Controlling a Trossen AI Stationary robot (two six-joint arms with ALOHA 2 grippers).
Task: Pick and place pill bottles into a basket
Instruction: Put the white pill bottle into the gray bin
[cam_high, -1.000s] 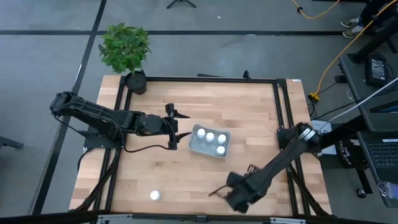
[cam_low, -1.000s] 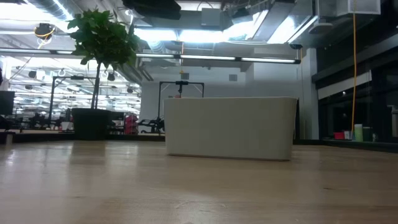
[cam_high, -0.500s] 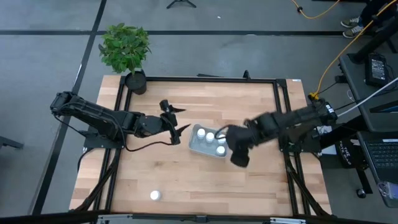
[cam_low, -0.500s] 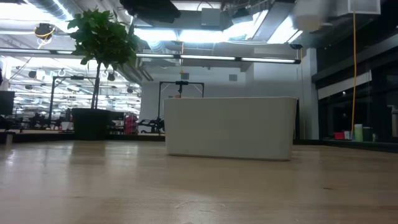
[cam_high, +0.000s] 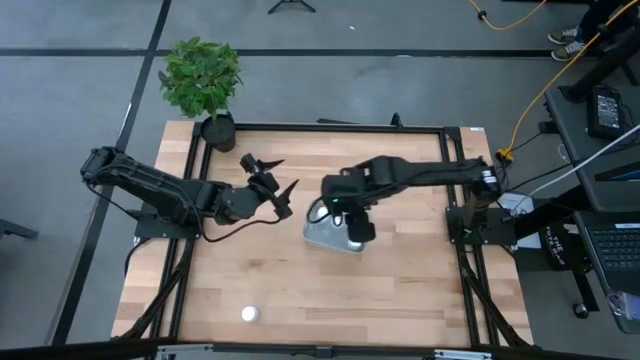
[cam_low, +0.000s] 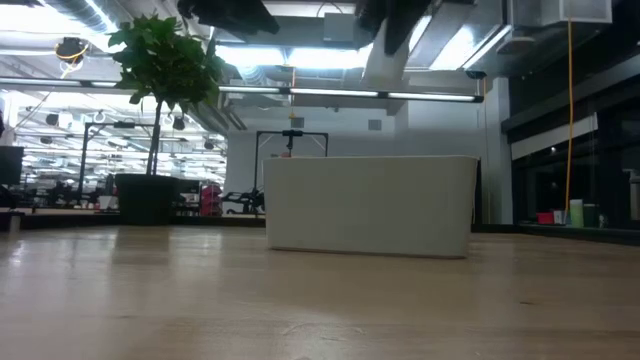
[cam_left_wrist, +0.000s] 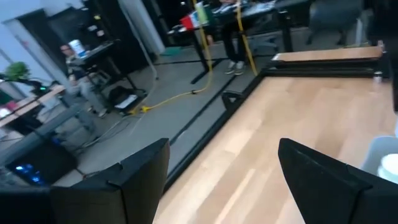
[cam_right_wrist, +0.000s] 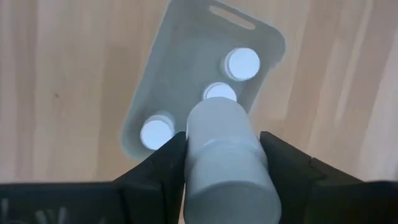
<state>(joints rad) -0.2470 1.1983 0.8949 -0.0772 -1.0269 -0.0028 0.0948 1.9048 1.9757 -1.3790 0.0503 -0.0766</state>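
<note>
The pale basket (cam_high: 325, 238) stands mid-table and holds several white pill bottles; three show in the right wrist view, one of them (cam_right_wrist: 242, 63). My right gripper (cam_high: 347, 222) hovers over the basket (cam_right_wrist: 186, 74), shut on one pill bottle (cam_right_wrist: 225, 158). That bottle also shows at the top of the low view (cam_low: 385, 55), above the basket (cam_low: 370, 205). My left gripper (cam_high: 272, 173) is open and empty, raised just left of the basket. One more pill bottle (cam_high: 249, 314) stands near the table's near edge, at the left. My right gripper pinches the pill bottle's round sides (cam_right_wrist: 194, 158) between its two fingers (cam_right_wrist: 158, 168), one on each side. The fingers come from above, pointing down. The bottle is lifted clear, above the basket's inside, and looks a little tilted in the low view.
A black pot with a green plant (cam_high: 203, 80) stands at the table's far left corner. A black frame rail (cam_high: 455, 180) runs along the table's edges. Bare wood lies between the basket and the near edge. A person sits in the room beyond (cam_left_wrist: 74, 59).
My right gripper has swung from near the table's near edge toward the far edge and left, carrying the pill bottle, and now hangs over the basket. My left gripper has drawn back from the basket toward the far left and tipped upward, staying open.
</note>
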